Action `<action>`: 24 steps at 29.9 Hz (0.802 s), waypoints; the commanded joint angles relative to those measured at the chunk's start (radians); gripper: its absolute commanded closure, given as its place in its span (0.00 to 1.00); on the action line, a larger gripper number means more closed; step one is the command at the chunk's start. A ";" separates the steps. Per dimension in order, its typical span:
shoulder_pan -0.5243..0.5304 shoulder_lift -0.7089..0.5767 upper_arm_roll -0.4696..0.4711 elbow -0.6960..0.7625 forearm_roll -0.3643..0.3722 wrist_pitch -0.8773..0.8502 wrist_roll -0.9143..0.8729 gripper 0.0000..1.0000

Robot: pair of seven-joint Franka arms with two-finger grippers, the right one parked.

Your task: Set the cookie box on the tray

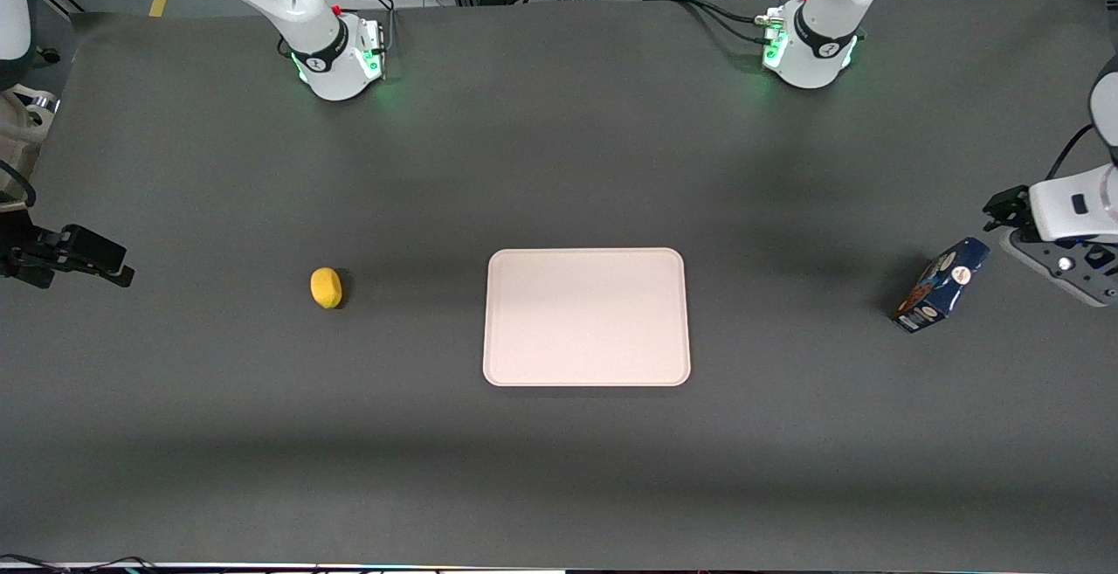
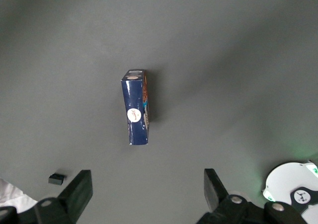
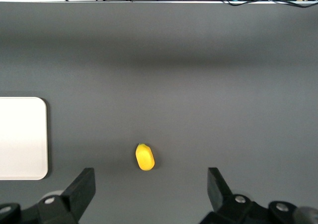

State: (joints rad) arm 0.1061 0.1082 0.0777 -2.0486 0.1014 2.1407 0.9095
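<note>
Cookie box (image 1: 941, 285) off tray (image 1: 586, 316), gripper (image 2: 148, 189) above

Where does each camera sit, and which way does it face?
Front: high, facing both arm bases across the table; tray mid-table, left gripper near the cookie box.
Left wrist: looks down past its open fingers onto the cookie box.
Right wrist: looks down on the lemon and tray edge.
Shared: front and left wrist show the box.
</note>
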 commanded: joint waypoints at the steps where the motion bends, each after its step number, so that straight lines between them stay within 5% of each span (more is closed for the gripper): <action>1: 0.010 -0.024 0.011 -0.126 -0.016 0.168 0.054 0.00; 24: 0.023 0.059 0.033 -0.265 -0.072 0.475 0.117 0.00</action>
State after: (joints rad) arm 0.1263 0.1391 0.1086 -2.3039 0.0485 2.5476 0.9932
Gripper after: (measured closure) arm 0.000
